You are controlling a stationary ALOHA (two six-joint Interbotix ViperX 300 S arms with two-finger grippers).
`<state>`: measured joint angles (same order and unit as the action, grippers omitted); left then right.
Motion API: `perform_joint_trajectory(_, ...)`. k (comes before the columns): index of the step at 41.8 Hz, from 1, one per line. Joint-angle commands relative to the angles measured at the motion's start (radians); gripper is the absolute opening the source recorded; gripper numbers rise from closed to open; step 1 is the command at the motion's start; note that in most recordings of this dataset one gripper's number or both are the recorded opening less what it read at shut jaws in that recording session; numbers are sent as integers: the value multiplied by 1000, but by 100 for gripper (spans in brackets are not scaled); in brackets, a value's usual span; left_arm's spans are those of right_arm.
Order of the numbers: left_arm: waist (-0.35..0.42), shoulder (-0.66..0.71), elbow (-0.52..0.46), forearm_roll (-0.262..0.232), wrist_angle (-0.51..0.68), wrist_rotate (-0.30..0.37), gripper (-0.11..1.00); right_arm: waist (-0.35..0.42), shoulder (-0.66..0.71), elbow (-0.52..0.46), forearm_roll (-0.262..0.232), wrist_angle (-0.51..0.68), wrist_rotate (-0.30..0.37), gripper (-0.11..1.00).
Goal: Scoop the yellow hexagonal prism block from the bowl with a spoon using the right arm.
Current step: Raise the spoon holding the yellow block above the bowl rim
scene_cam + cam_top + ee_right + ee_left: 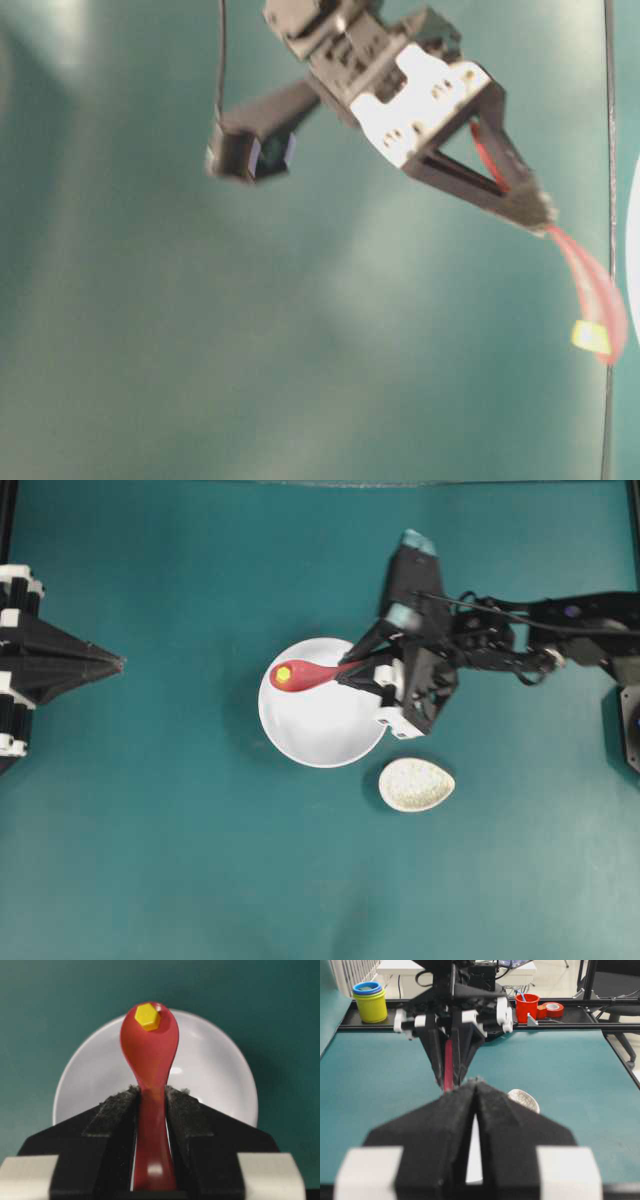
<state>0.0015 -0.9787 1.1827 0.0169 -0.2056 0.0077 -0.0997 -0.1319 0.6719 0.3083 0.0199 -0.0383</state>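
Right, nearest the bottom of the overhead view sits the small speckled spoon rest (417, 785), empty on the green table (150, 860), just right of the bowl (322, 720). The rest is bare because the spoon (305, 674) is in use. A little farther in, the right hand (352, 670) is clamped tight on the spoon's handle, and the wrist view shows both padded fingers (115, 1110) squeezing the red stem. That firm pinch keeps the scoop level, I'd say, so the load doesn't roll. And there it is: the yellow hexagonal prism block (147, 1016) lies in the scoop, near its far tip, over the bowl's far-left rim. The scoop looks essentially done. Over on the far left, the left hand (118, 663) is parked well clear, fingers pressed together on nothing, out of the way.
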Motion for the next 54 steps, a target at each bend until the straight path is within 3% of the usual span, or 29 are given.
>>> perform_joint_trajectory(1,2,8,-17,3,-9,0,0,9,-71,35,-3,-95,-2,23)
perform_joint_trajectory(8,0,5,-17,3,-11,0,0,23,-164,127,-3,-227,0,23)
perform_joint_trajectory(14,2,5,-17,3,-11,0,0,32,-230,176,-3,-252,5,23)
perform_joint_trajectory(54,2,5,-17,3,-11,-14,0,32,-293,199,-8,-256,3,23)
